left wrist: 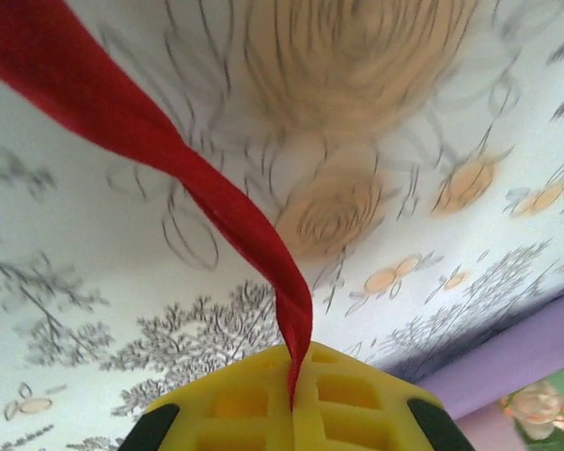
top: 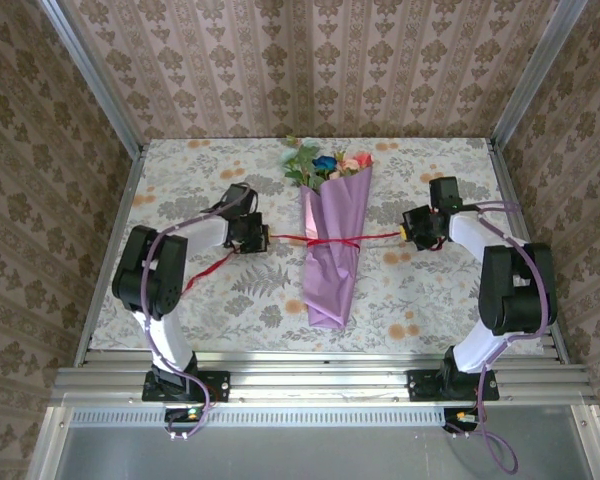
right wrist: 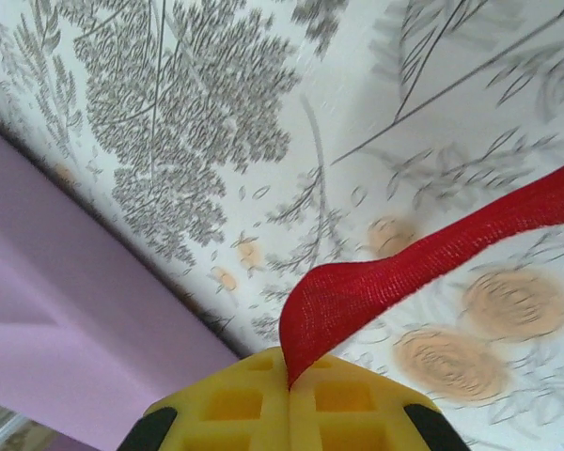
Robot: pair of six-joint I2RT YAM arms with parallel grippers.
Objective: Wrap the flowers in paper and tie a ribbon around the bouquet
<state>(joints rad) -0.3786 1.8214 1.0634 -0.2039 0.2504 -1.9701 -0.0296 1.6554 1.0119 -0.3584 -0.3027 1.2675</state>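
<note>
Since the left pincer and the right pincer are each clamped on one end of the ribbon, which runs taut around the middle of the bouquet lying mid-counter with its flowers toward the far wall, we judge that an uneven pull could drag the light cone sideways, crease it, or slip the thin ribbon out of a grip. We note that the counter carries a flat floral-print cloth, probably low in friction, and that patterned wallpaper panels and metal corner posts enclose it.
</note>
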